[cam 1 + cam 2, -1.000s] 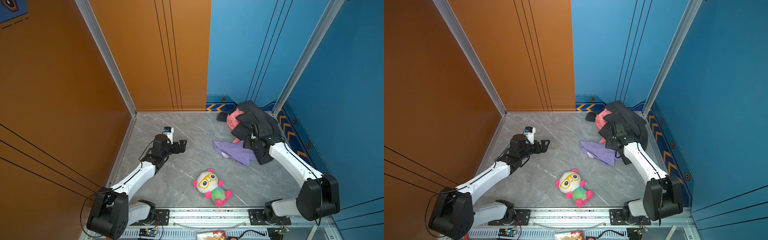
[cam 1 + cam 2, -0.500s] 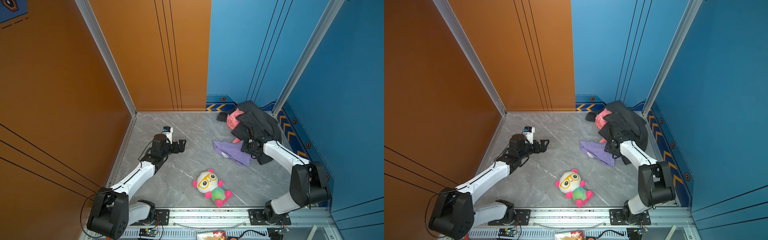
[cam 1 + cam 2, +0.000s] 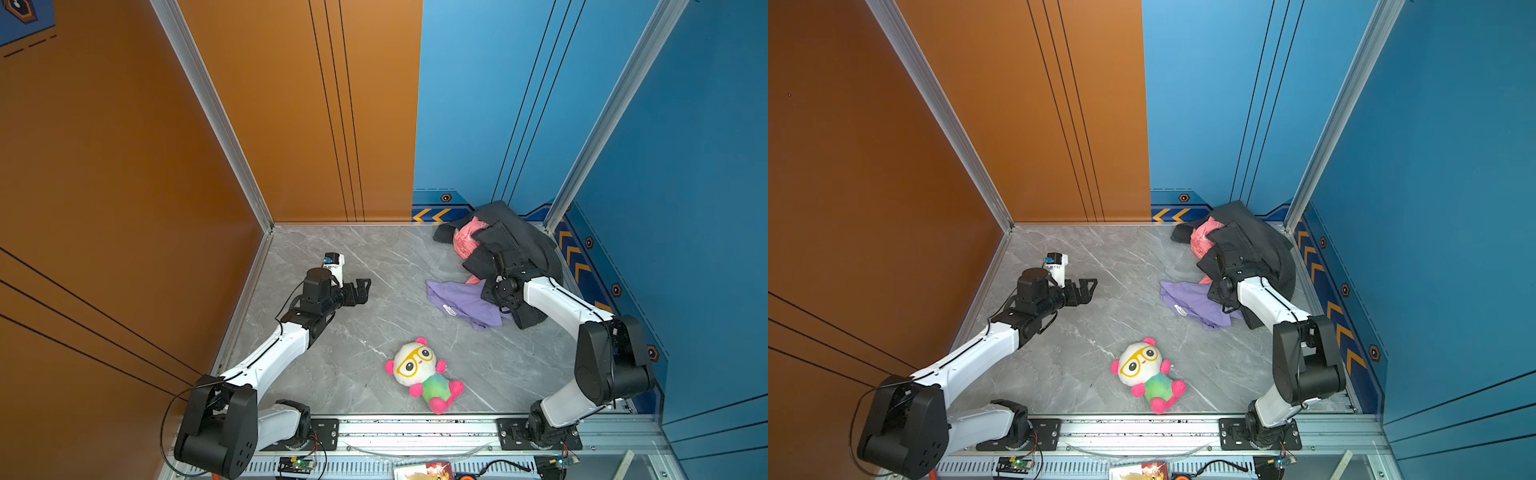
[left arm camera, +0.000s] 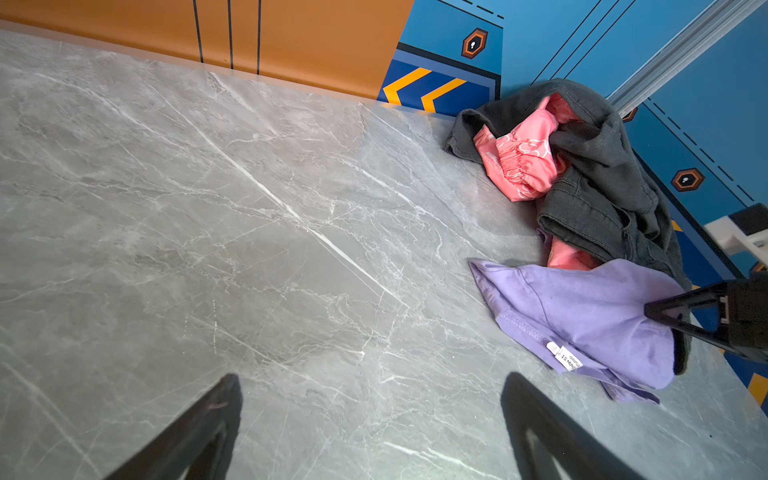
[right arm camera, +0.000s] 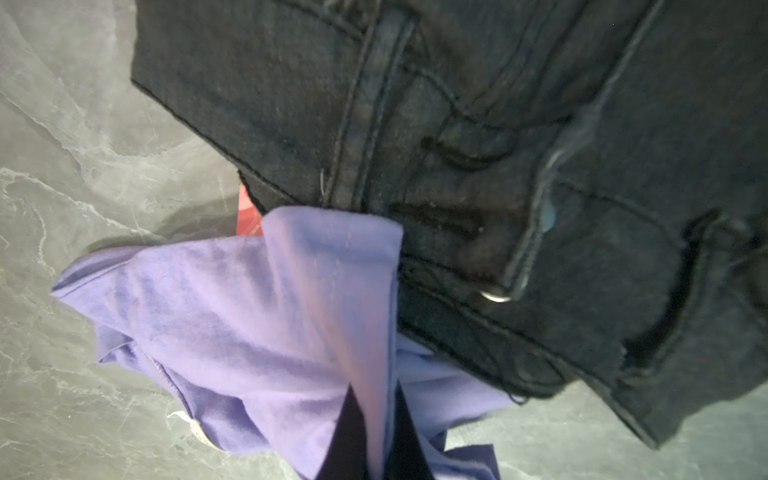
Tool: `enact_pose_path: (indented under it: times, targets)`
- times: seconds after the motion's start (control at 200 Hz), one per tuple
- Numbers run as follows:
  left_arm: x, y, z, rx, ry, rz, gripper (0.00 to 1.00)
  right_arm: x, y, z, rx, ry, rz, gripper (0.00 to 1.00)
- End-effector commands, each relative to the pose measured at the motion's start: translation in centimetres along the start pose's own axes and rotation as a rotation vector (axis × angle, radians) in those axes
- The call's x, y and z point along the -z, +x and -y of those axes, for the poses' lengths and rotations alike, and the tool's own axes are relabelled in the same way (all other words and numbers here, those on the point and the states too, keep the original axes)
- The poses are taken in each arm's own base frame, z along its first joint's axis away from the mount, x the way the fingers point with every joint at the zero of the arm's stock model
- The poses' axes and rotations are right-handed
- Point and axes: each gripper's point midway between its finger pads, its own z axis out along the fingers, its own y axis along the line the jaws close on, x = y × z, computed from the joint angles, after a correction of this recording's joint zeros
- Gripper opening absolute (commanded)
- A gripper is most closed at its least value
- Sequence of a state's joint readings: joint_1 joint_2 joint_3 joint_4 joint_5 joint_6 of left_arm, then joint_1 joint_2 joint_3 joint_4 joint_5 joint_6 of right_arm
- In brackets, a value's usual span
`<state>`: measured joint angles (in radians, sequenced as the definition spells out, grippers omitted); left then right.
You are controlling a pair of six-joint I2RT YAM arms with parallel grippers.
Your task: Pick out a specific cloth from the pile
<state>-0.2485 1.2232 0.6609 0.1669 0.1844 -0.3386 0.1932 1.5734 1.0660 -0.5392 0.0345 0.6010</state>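
Note:
The cloth (image 3: 461, 301) is a lavender T-shirt with a small white label, lying on the grey floor at the near edge of the pile (image 3: 515, 245) of dark grey jeans and a pink garment (image 3: 467, 241). In the right wrist view my right gripper (image 5: 376, 390) is shut on a raised fold of the cloth (image 5: 249, 311), right beside the jeans (image 5: 540, 124). In both top views that gripper (image 3: 1219, 291) sits where the cloth (image 3: 1192, 301) meets the jeans. My left gripper (image 3: 361, 291) hovers open over bare floor, well left of the cloth (image 4: 582, 307).
A plush panda with yellow glasses (image 3: 419, 370) lies on the floor near the front rail. The pile rests in the back right corner against the blue wall (image 3: 623, 208). An orange wall (image 3: 124, 166) bounds the left side.
My right gripper has closed on a fold of the lavender cloth, and the right arm's elbow has folded in. The left arm has barely moved.

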Motion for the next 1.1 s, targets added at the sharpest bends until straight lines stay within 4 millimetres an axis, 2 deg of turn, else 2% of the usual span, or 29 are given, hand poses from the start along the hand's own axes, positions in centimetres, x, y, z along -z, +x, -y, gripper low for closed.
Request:
enact_pose_path:
  times: [0.0,0.215,0.415,0.701,1.096]
  targets:
    - [0.4,-0.2,-0.2,0.008,-0.002,0.019,0.98,4.0,-4.7,-0.6,-0.042,-0.029,0.189,0.01]
    - [0.3,-0.6,0.2,0.008,0.01,0.026,0.98,10.0,-9.1,-1.3,-0.095,-0.107,0.433,0.0]
    - [0.3,-0.8,0.5,0.006,0.019,0.029,0.98,16.0,-11.8,-0.9,-0.145,-0.15,0.639,0.0]
    - [0.6,-0.6,0.7,0.008,0.021,0.033,0.98,23.3,-14.5,0.0,-0.164,-0.15,0.85,0.0]
    - [0.7,-0.5,1.0,0.006,0.026,0.034,0.98,31.2,-17.4,-1.0,-0.191,-0.24,1.037,0.0]
